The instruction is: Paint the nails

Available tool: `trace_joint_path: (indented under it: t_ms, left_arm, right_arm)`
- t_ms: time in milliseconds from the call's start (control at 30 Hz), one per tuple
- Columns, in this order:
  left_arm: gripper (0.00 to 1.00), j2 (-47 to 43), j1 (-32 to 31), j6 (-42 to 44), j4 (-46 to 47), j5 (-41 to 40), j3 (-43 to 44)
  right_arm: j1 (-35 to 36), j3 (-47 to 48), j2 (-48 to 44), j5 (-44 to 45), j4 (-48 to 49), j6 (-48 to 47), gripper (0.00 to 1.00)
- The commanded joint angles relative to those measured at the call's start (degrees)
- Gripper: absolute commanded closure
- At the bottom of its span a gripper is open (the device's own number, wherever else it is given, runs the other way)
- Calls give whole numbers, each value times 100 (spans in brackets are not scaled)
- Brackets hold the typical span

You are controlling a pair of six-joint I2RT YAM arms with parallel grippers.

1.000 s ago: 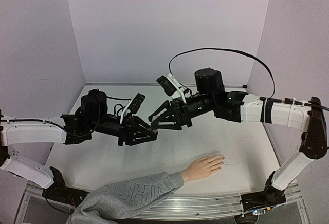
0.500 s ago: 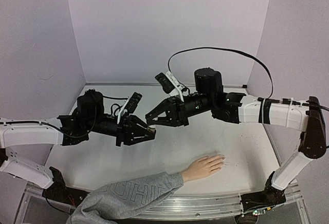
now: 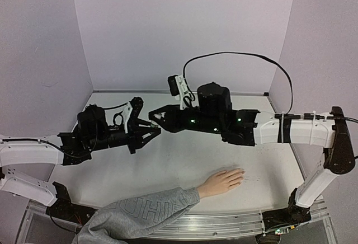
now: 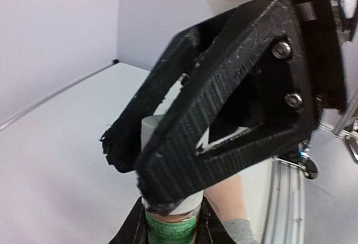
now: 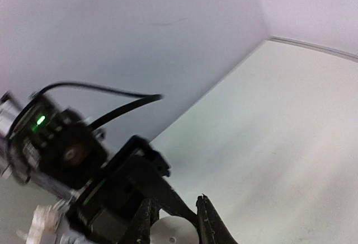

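At the left of the top view, our left gripper [image 3: 148, 127] reaches in toward the middle of the frame. It is closed tight on a small bottle [image 4: 170, 230] with a green label, which sits between its fingers at the bottom edge of the left wrist view. We judge it is held off the table [image 3: 184, 160] like this so that the other arm can work the top.

Just to its right, the right gripper [image 3: 155, 115] meets it nose to nose. Its jaws are clamped on the bottle's white cap [image 4: 152, 135], which also shows as a pale disc between its fingers low in the right wrist view. The two arms look set to unscrew or pull the cap, though we cannot tell whether it is loose yet.

The mannequin hand [image 3: 221, 182] lies flat at the lower centre-right of the top view, with its grey sleeve [image 3: 140, 213] trailing to the lower left. The nails [image 3: 240, 172] are at its fingertips, pointing right, and are too small to make out. They are well apart from both grippers.

Nothing lies between the grippers and the hand. A black cable [image 3: 235, 56] loops above the right arm at the upper right.
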Motion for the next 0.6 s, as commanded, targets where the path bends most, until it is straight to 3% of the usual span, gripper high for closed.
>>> trace_joint_path:
  t_ms: [0,100,300,367,500,567]
  left_arm:
    - [100,305,55,700,1869,-1678,314]
    - [100,589,5,1026,1891,-1776,519]
    - [100,633,-105,1043,1886,-1757,258]
    - [100,615,-106,833,1869,-1847,94]
    - [100,569,-100,290,1302,-2156,-3]
    - [100,537,-91,63,805,-2219,84]
  right_arm:
    - [1138,1016,747,3434,-1974,1512,100]
    - [1407,1838,1276,3776,-2671,1748,100]
    - [1347,1893,1061,3645,-2649,1527,100]
    - [1200,1882,961,3356,-2639,1333,90]
    - [697,1398,410,2619,-2525,948,57]
    - [595,1055,26,2463,-2326,507,35]
